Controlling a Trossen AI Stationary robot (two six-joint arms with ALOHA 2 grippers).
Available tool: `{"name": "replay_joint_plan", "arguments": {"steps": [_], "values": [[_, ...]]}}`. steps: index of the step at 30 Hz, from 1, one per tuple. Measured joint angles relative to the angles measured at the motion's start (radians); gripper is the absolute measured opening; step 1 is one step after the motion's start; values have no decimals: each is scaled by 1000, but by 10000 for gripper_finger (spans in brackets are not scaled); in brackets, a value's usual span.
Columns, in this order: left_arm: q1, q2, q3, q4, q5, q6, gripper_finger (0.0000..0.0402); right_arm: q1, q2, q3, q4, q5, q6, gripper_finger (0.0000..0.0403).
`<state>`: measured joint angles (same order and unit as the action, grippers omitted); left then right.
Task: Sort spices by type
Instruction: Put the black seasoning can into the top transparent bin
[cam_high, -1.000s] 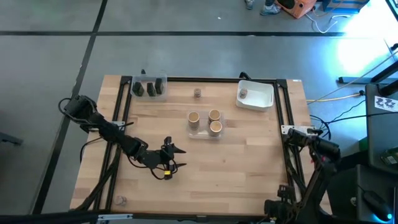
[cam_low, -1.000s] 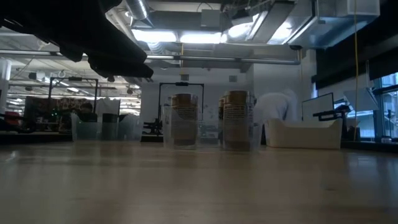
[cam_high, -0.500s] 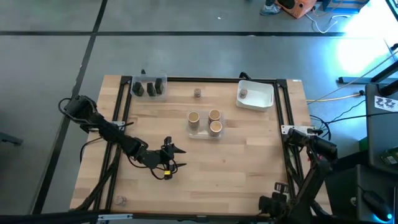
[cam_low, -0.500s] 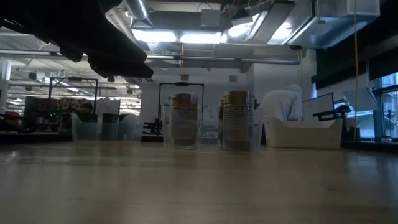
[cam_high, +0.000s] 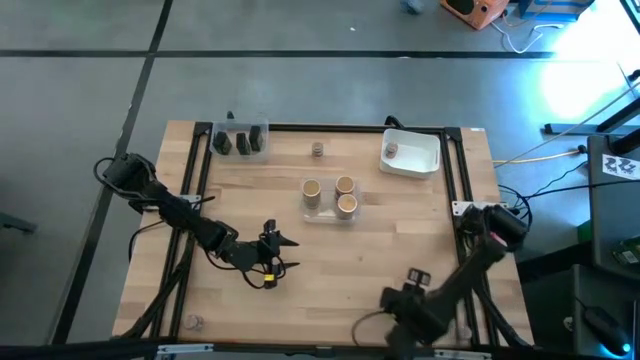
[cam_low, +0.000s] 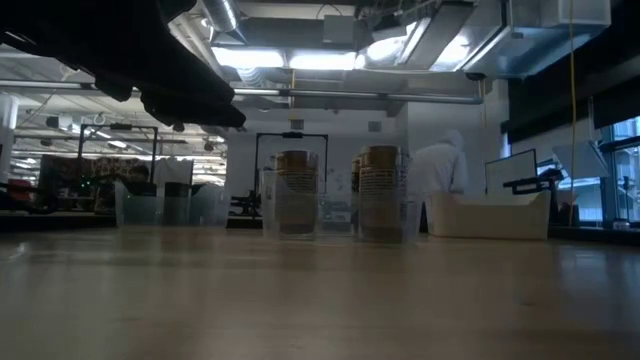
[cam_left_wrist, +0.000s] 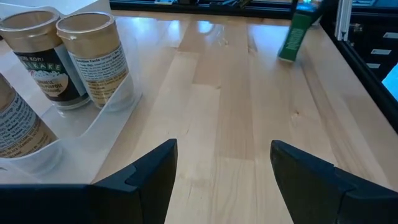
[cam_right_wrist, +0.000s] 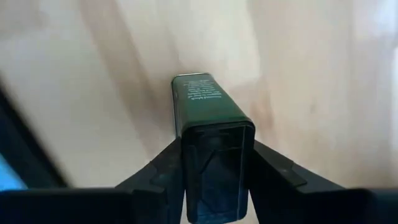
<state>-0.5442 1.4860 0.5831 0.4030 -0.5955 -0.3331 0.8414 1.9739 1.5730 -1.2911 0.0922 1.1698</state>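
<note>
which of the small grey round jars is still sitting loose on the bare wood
The small grey jar near the table's far edge, between the clear tub and the white tub. Others stand loose near the table's near left and near right corners, and one sits inside the white tub.

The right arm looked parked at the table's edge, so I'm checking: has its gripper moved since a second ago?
Yes. The right gripper swung from the right rail inward over the table's near edge, clamping a green tin.

Pale blond wood with straight plank seams across the surface (cam_high: 380, 250), framed by black rails. Tan with pale tops on three spice cylinders (cam_high: 343, 204); dark labels with white lettering on those cylinders. Dark grey-black on blocky jars (cam_high: 241, 143) near the far left corner. White on rectangular tub (cam_high: 412, 155). Glossy dark green with fine pale lettering on tin (cam_right_wrist: 211, 143). Black on right claw (cam_right_wrist: 214, 186) and left claw (cam_left_wrist: 221, 165).
</note>
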Motion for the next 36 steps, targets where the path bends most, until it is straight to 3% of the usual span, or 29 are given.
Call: {"name": "replay_joint_plan", "arguments": {"steps": [10, 22, 36], "values": [[0, 0, 0, 0, 0, -3, 241, -214, 0, 0, 38, 100, -296, 139], [15, 0, 0, 0, 0, -41, 241, -411, 0, 0, 312, 126, -630, 141], [59, 0, 0, 3, 0, -35, 241, -490, 9, 0, 403, 124, -735, 243]]}}
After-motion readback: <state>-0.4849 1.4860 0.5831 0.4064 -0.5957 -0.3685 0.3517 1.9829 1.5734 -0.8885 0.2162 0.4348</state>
